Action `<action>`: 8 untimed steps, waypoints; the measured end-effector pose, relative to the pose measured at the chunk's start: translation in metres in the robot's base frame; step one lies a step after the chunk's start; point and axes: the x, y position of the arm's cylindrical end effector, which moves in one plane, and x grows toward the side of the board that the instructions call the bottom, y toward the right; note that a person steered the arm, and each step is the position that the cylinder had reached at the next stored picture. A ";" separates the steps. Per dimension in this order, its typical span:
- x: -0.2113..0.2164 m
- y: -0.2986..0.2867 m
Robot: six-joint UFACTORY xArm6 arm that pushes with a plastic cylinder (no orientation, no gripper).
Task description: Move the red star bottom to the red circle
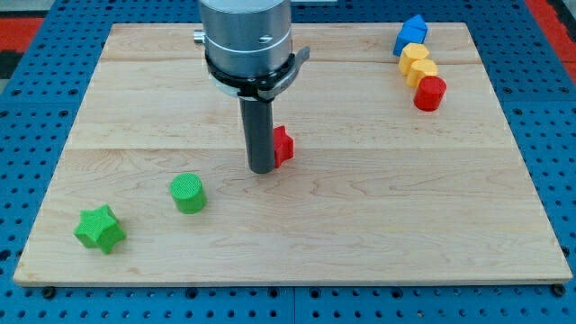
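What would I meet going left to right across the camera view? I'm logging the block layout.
green star → green cylinder → my tip, touching the red star on its left → blue block → yellow blocks → red cylinder.

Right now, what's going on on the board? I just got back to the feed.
My tip is pressed against the view's left side of the red star, near the board's middle. The red circle sits far off toward the view's upper right, below two yellow blocks and a blue block. The green cylinder and green star lie apart at lower left.
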 end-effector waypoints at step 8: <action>-0.035 -0.037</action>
